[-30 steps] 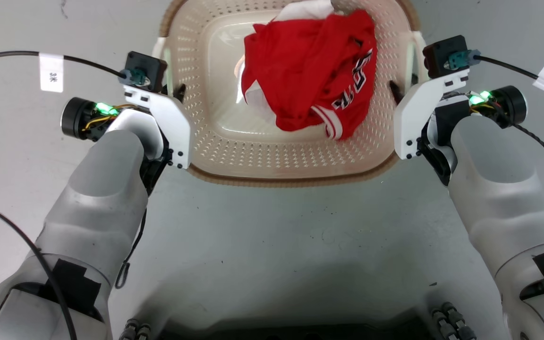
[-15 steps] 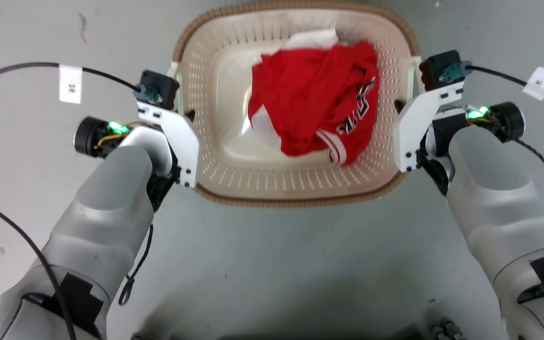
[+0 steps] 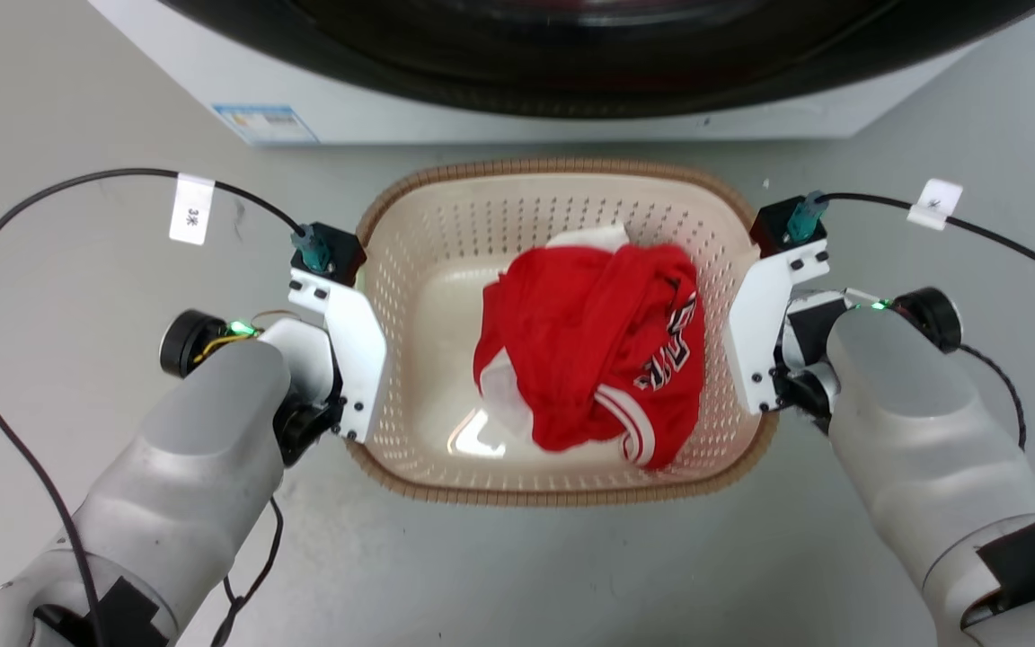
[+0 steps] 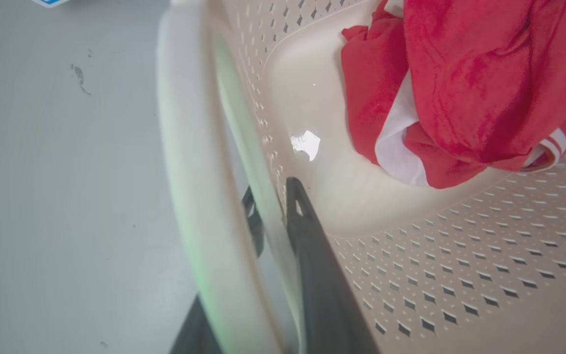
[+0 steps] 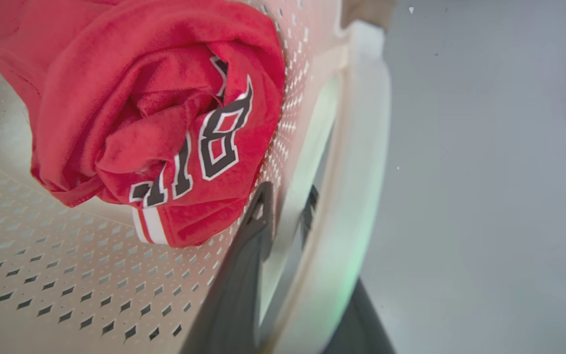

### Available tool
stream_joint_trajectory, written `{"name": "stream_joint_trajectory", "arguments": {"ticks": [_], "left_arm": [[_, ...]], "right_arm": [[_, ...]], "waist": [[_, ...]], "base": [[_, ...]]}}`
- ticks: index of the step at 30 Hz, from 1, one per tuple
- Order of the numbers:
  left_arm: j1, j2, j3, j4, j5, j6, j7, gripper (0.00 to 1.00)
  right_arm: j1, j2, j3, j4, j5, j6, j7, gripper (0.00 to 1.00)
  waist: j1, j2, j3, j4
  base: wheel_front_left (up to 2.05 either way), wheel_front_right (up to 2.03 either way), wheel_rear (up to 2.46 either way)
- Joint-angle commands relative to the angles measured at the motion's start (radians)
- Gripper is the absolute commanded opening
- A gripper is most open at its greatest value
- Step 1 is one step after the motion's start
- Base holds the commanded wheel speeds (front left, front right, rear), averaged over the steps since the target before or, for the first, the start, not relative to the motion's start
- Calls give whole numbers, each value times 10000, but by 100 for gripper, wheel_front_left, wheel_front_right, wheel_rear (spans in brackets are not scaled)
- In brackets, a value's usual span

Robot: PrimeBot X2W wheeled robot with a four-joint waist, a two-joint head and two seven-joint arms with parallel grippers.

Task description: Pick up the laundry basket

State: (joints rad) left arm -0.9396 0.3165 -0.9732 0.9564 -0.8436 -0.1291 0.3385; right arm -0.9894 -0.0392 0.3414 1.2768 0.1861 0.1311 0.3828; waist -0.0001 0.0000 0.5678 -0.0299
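Where the laundry basket lies: between the two claws, over the grey floor, with the washing machine ahead of both claws; whether it touches the floor I cannot tell.
Left claw: narrow, clamped on the basket's side wall under the white left handle; one finger inside against the holes, the other outside, seen through the handle gap.
Right claw: narrow too, pinching the opposite wall under the right handle the same way.
Red jersey: bunched inside the basket, closer to the right claw, lying against the wall just beside that claw's inner finger.
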Motion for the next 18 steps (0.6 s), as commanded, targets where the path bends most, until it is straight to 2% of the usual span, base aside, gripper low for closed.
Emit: {"name": "stream_joint_trajectory", "arguments": {"ticks": [1, 8, 18], "left_arm": [[229, 288, -154, 23, 32, -18, 132, 0], [523, 847, -915, -368, -893, -18, 1216, 0], [1016, 1120, -1835, -679, -1736, -27, 2054, 0]], "right_arm": [[184, -200, 130, 60, -63, -6, 125, 0], [515, -259, 632, -44, 546, -12, 835, 0], [1178, -273, 1190, -116, 1207, -14, 1396, 0]], "waist": [[1, 0, -802, -9], [1, 0, -2071, -43], [1, 0, -3567, 30]], "base": [[0, 0, 0], [0, 0, 0], [0, 0, 0]]}}
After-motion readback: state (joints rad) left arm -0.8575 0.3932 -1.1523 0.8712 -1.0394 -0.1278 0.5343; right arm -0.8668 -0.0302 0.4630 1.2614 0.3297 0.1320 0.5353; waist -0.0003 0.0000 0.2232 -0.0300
